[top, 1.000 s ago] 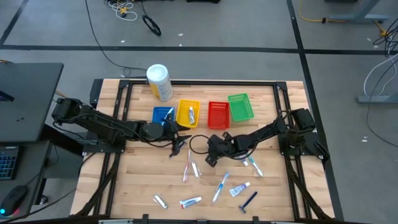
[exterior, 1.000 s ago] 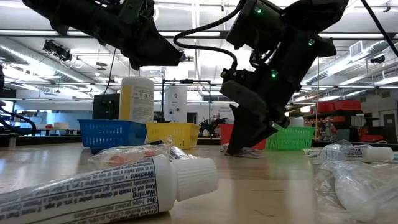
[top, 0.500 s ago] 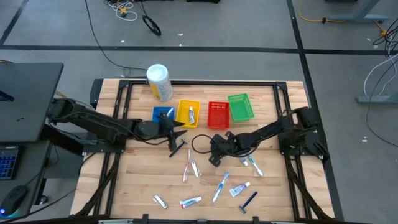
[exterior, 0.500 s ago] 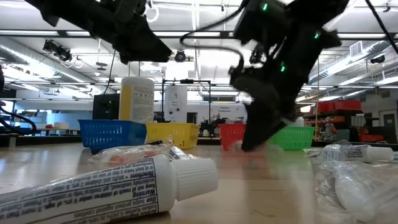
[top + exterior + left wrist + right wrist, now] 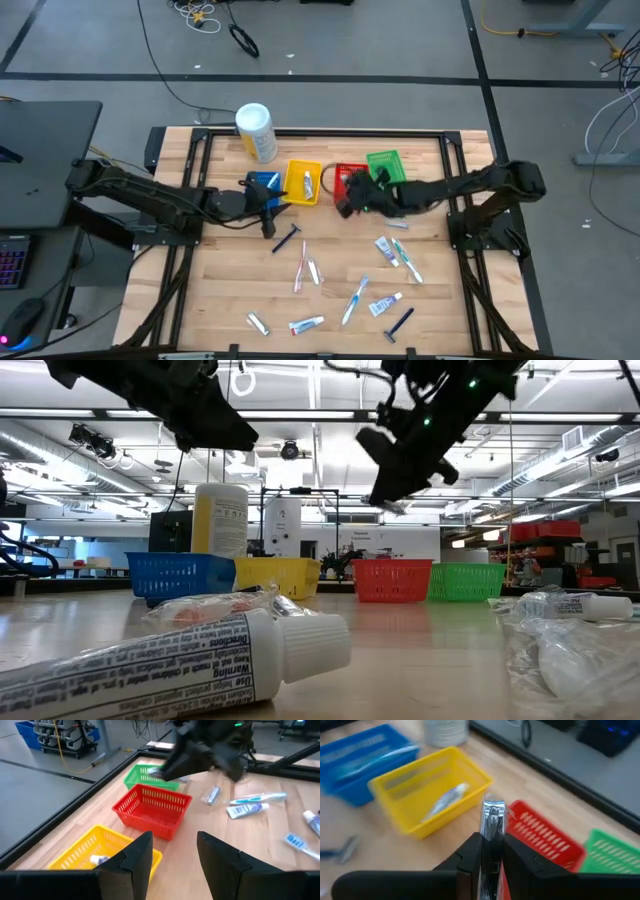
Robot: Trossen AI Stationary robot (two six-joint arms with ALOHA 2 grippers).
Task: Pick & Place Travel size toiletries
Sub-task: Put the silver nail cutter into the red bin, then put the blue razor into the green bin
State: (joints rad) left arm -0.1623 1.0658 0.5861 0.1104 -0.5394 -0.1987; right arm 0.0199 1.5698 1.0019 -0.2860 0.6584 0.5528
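Right gripper (image 5: 347,197), clamped on a slim silvery packet (image 5: 492,822), has lifted off the mid-desk and swung over the red basket (image 5: 351,182) near the far edge, so the drop seems due; left gripper (image 5: 268,203) hangs part-open by the blue basket (image 5: 259,183).

The table (image 5: 230,280) is showing pale, matt wood planks. The red basket (image 5: 152,811) is looking like shiny plastic mesh. The packet (image 5: 492,827) between the dark fingers is shining, maybe foil.
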